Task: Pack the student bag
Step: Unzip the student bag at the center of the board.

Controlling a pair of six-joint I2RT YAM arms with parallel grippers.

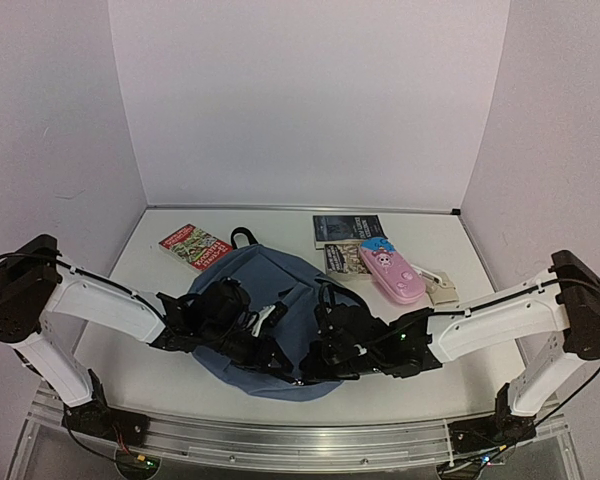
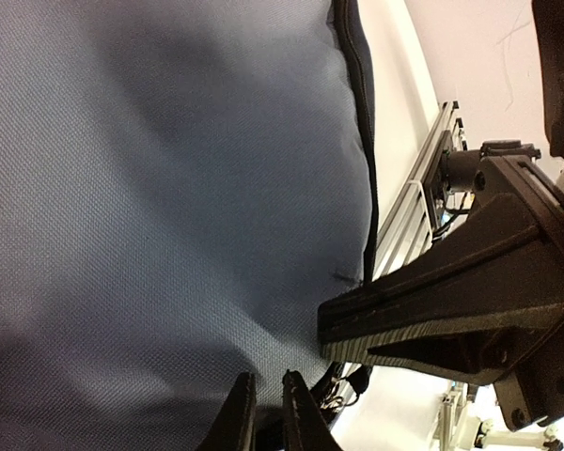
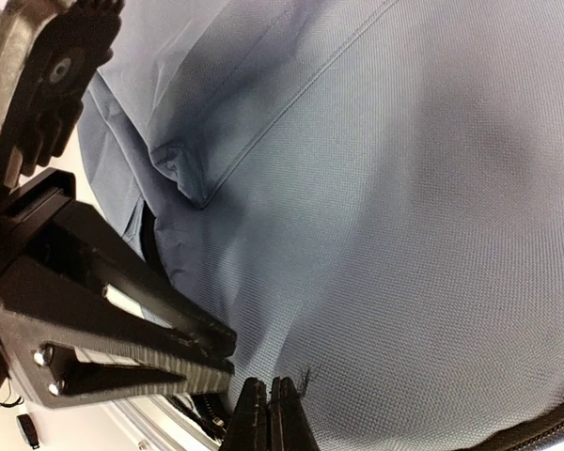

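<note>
The student bag (image 1: 265, 290), a large slate-blue backpack, lies flat in the middle of the table. It fills the left wrist view (image 2: 169, 188) and the right wrist view (image 3: 404, 188). My left gripper (image 1: 278, 357) is at the bag's near edge. Its fingers (image 2: 266, 413) are nearly together, with only a narrow gap, pinched on the fabric edge. My right gripper (image 1: 315, 366) is just to the right of it, tip to tip. Its fingers (image 3: 269, 418) are pressed fully together against the fabric, beside a small loose thread (image 3: 306, 378). A dark zipper (image 3: 202, 413) shows below.
A red book (image 1: 195, 247) lies at the back left of the bag. A dark book (image 1: 348, 230), a second book (image 1: 340, 260), a pink pencil case (image 1: 392, 272) and a beige item (image 1: 442, 290) lie at the back right. An aluminium rail (image 1: 300, 435) runs along the near edge.
</note>
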